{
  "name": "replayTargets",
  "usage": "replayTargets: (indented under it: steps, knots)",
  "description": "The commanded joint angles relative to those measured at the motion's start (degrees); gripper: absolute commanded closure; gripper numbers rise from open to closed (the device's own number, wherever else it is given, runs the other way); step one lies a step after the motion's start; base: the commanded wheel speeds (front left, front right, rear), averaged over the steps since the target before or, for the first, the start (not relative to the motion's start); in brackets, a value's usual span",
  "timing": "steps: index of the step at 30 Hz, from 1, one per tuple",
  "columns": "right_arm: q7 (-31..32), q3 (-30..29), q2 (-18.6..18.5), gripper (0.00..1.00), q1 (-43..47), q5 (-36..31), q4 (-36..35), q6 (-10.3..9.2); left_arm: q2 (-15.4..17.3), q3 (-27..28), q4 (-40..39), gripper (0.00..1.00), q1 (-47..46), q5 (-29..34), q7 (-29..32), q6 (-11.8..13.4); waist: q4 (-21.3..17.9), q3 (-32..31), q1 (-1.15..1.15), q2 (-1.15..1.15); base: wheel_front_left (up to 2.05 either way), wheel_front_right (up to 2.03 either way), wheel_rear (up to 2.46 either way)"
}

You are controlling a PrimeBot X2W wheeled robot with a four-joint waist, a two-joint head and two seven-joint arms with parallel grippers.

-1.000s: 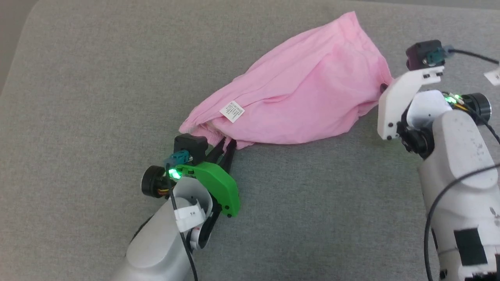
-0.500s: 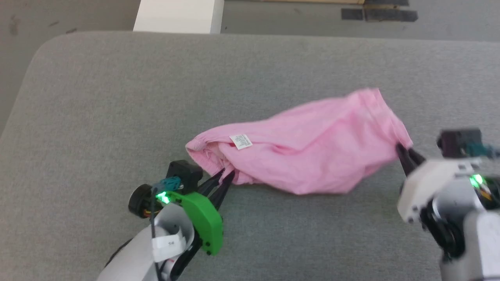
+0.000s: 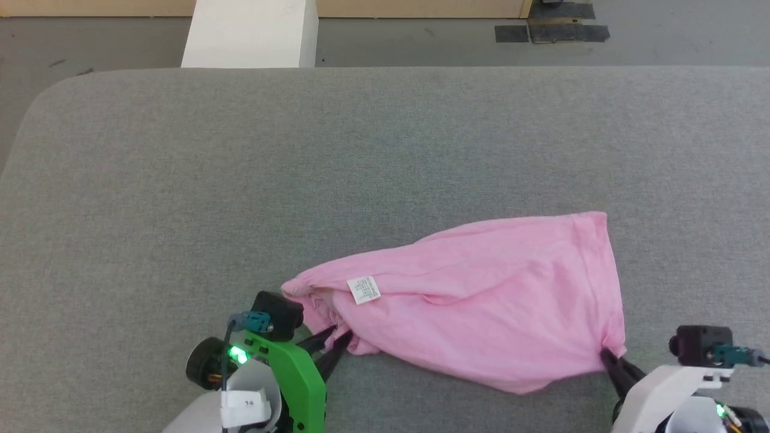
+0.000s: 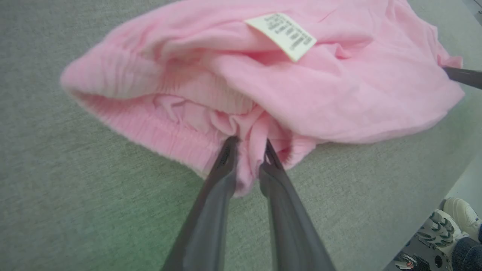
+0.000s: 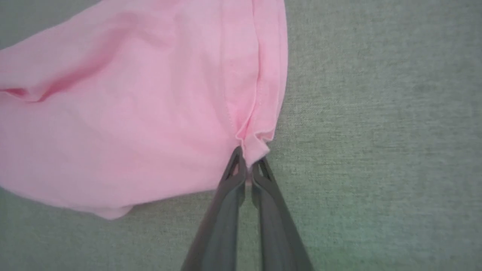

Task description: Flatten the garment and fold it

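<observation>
Garment (image 3: 481, 313), light pink thin shorts-type cloth, lies crumpled on grey fabric surface (image 3: 180, 180), near the robot-side edge in head view, stretched roughly L-R between both grippers. Not flat: broad folds across the middle, lower edge bulging toward the robot. Gathered elastic waistband (image 4: 150, 131) at the L end, mouth gaping open; small white label (image 3: 363, 289) lies face-up on top just beside it.

L gripper (image 3: 340, 334) is at the waistband end. In L wrist view its tips (image 4: 249, 142) sit slightly apart w/ a bunched fold of waistband between them; can't tell if clamped or loose.

R gripper (image 3: 606, 356) is at the opposite end, near corner of the hem. Tips (image 5: 248, 158) closed tight, pinching a small puckered bit of hem.

White block (image 3: 249, 33) stands on the floor past the far edge. Person's shoes (image 4: 457, 214) at L wrist view's lower R corner.
</observation>
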Motion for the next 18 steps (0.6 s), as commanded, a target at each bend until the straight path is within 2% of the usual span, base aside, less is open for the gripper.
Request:
replayTargets:
  steps: [1,2,6,12,14,18]
  knots:
    - [-0.78,0.36,0.08,0.05,0.01,-0.41,0.97,-0.09,-0.25,0.31,0.61,0.00,0.60,-0.83,-0.61,-0.31,0.05,-0.18,0.00,0.00,0.00,0.00,0.00]
    - [-1.22,0.18,0.08,0.00,-0.02,-0.50,1.50,-0.09,-0.45,0.43,0.89,0.00,0.66,-1.07,-0.85,-0.28,0.17,-0.38,0.00,0.00,0.00,0.00,0.00]
    - [-4.62,-1.47,0.09,0.00,0.38,0.41,1.65,-0.09,-1.24,1.89,1.09,0.00,1.76,-2.42,-2.75,0.79,0.65,-1.73,0.00,0.00,0.00,0.00,0.00]
    - [-9.90,-3.98,0.09,0.00,0.26,0.57,-1.24,-0.09,-1.92,5.48,-1.15,0.00,5.44,-4.59,-7.29,3.74,0.85,-2.98,0.00,0.00,0.00,0.00,0.00]
    - [-11.72,-4.20,0.09,0.00,-0.22,-0.10,-2.31,-0.09,-2.31,7.47,-1.96,0.00,6.52,-5.19,-10.34,4.65,0.91,-3.27,0.00,0.00,0.00,0.00,0.00]
    - [-14.61,-4.02,0.09,0.00,-1.73,-2.35,-3.06,-0.09,-2.79,11.13,-1.95,0.00,6.67,-2.20,-19.47,7.17,1.33,-3.57,0.00,0.00,0.00,0.00,0.00]
